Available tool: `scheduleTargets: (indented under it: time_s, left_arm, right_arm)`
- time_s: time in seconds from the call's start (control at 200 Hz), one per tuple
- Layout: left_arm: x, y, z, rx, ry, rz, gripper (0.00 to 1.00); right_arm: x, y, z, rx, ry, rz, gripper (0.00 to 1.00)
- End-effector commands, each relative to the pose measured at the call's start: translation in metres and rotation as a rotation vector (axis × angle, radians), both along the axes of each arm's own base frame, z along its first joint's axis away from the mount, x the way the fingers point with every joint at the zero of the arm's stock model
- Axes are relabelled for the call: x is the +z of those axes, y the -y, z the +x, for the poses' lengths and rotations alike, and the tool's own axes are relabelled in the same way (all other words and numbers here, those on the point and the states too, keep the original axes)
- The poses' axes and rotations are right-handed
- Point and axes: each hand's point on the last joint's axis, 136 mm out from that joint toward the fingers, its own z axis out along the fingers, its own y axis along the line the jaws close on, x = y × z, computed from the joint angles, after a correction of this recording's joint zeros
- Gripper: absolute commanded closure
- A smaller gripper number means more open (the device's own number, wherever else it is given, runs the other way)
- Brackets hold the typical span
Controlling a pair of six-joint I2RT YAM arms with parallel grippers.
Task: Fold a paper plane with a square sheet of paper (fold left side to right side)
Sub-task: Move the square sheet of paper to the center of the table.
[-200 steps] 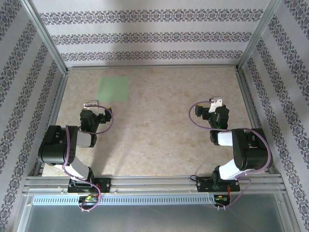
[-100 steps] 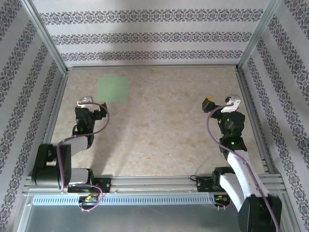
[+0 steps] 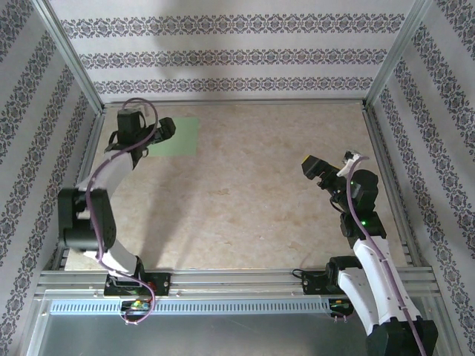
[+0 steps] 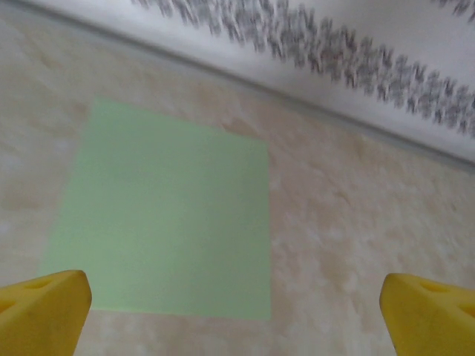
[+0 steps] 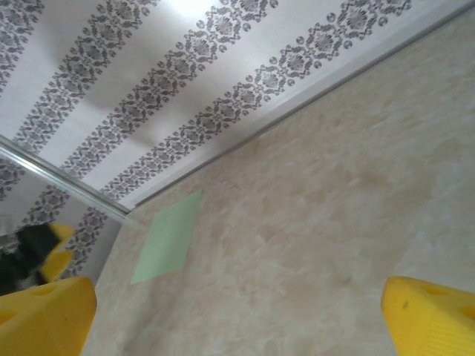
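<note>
Beige mottled tabletop (image 3: 245, 193). Lying directly on it: one square sheet of paper (image 3: 182, 139), light green, flat, unfolded, far left, near the far edge.

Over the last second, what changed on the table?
The left gripper reached forward to the far-left corner and now hovers open by the square sheet of paper. The right arm unfolded, its elbow swinging back toward its base, and the right gripper turned left toward the sheet. Nothing was grasped or released. The sheet stayed flat, unfolded and in place, and both grippers stayed open.
</note>
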Motion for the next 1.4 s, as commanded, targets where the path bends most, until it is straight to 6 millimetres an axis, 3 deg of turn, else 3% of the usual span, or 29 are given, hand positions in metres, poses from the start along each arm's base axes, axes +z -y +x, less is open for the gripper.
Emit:
scheduleTargets:
  time_s: [0.0, 0.32, 0.615, 0.949, 1.394]
  left_arm:
    - [-0.037, 0.023, -0.003, -0.069, -0.208, -0.158, 0.00]
    - [-0.086, 0.045, 0.044, -0.117, -0.324, -0.220, 0.00]
    - [-0.127, 0.058, 0.052, -0.154, -0.444, -0.200, 0.00]
    - [-0.156, 0.074, 0.022, -0.184, -0.581, -0.156, 0.00]
    - [-0.172, 0.132, -0.058, -0.100, -0.605, -0.260, 0.00]
  right_arm:
    - [0.006, -0.007, -0.003, 0.026, -0.011, 0.029, 0.01]
    - [0.000, -0.008, -0.004, 0.030, -0.027, 0.008, 0.02]
    - [-0.005, -0.007, -0.006, 0.025, -0.043, -0.007, 0.02]
    - [-0.003, -0.005, -0.007, 0.009, -0.042, -0.019, 0.02]
    - [-0.011, -0.002, -0.003, -0.012, -0.075, -0.027, 0.02]
